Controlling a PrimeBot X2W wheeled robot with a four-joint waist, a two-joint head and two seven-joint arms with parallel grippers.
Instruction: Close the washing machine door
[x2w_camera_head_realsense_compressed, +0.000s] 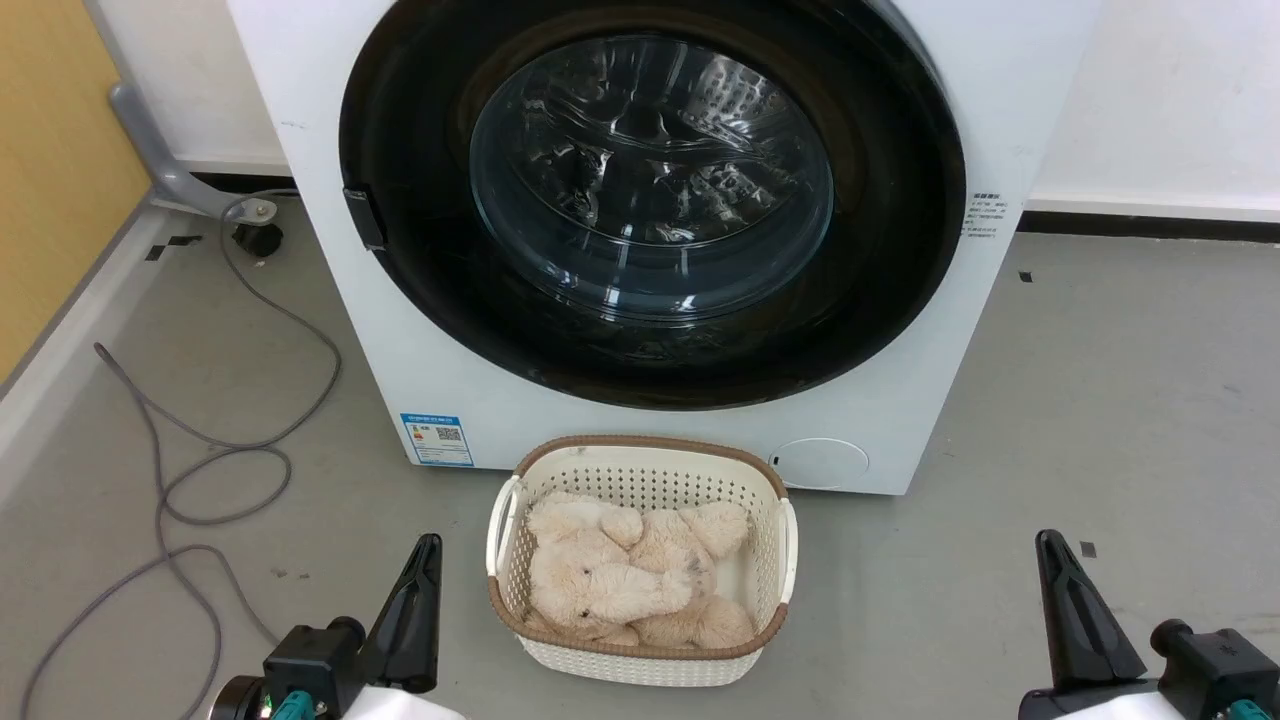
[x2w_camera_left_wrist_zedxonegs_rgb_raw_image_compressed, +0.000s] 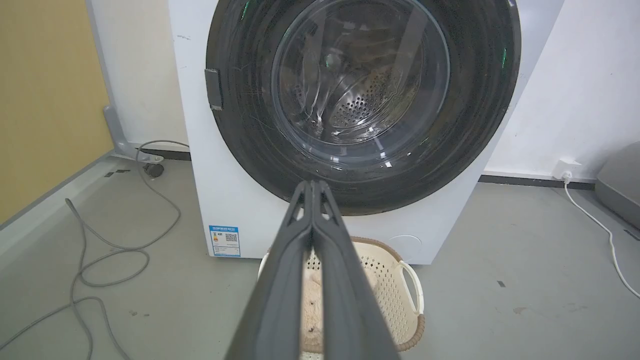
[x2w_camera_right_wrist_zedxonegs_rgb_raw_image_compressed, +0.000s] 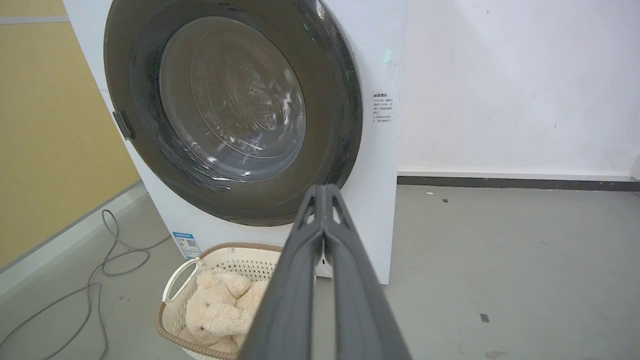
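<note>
While before washing machine (x2w_camera_head_realsense_compressed: 500, 415), plush-filled basket (x2w_camera_head_realsense_compressed: 650, 443)

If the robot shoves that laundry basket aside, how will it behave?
The basket is perforated plastic holding only a plush toy, so it is probably light and should slide easily on the smooth grey floor. Its base looks wide and its walls low, so tipping seems unlikely. The thin walls may flex a little under a push.

Left gripper (x2w_camera_head_realsense_compressed: 430, 548) and right gripper (x2w_camera_head_realsense_compressed: 1047, 545) sit low at either side, jaws pressed together.
</note>
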